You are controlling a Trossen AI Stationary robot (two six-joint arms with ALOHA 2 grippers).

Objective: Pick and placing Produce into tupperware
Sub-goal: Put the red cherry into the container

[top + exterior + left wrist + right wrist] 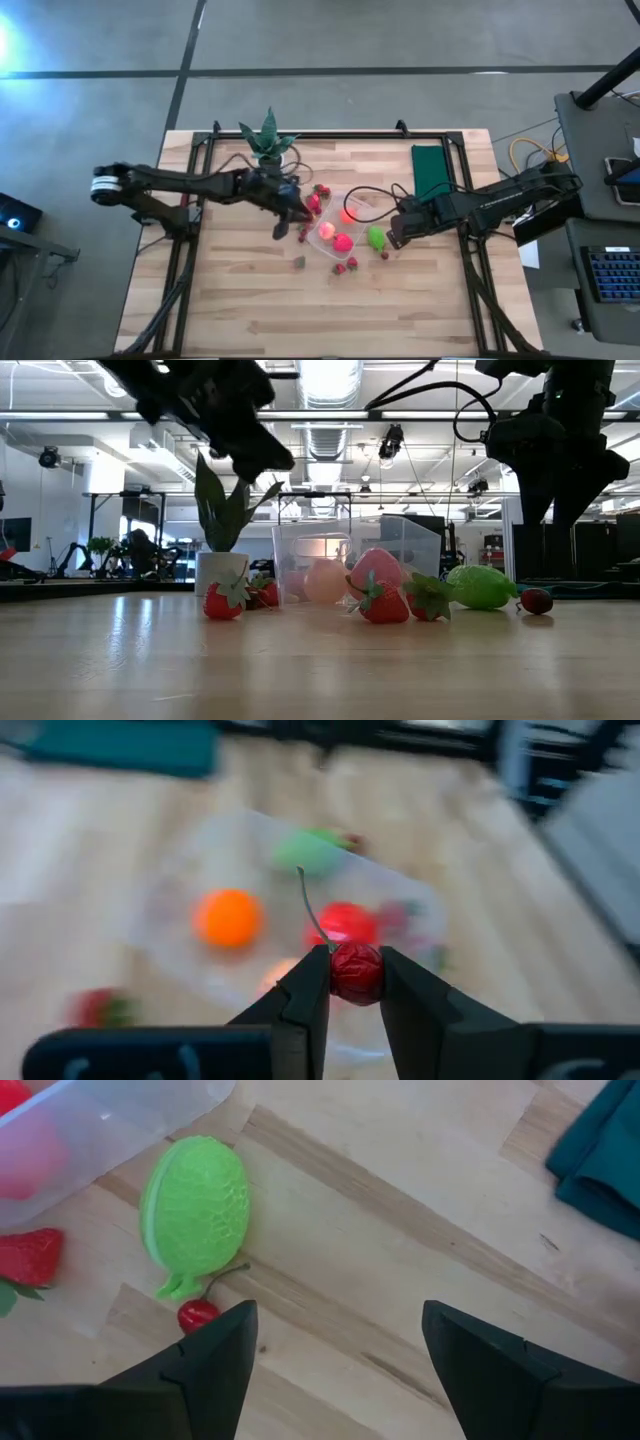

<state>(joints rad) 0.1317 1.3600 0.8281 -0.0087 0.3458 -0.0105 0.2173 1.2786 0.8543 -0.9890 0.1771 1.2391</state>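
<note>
dark red cherry showing a thin stem, green netted fruit, orange ball, teal cloth, pale striped wood table

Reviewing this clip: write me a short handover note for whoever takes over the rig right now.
Left tool: shut on a cherry, raised near the tupperware.
Right tool: open, empty, low over the table beside the green fruit and a second cherry.
Done: orange and pink pieces sit in the tub.
Left: drop the held cherry in; green fruit, second cherry and strawberries remain on the table.
</note>
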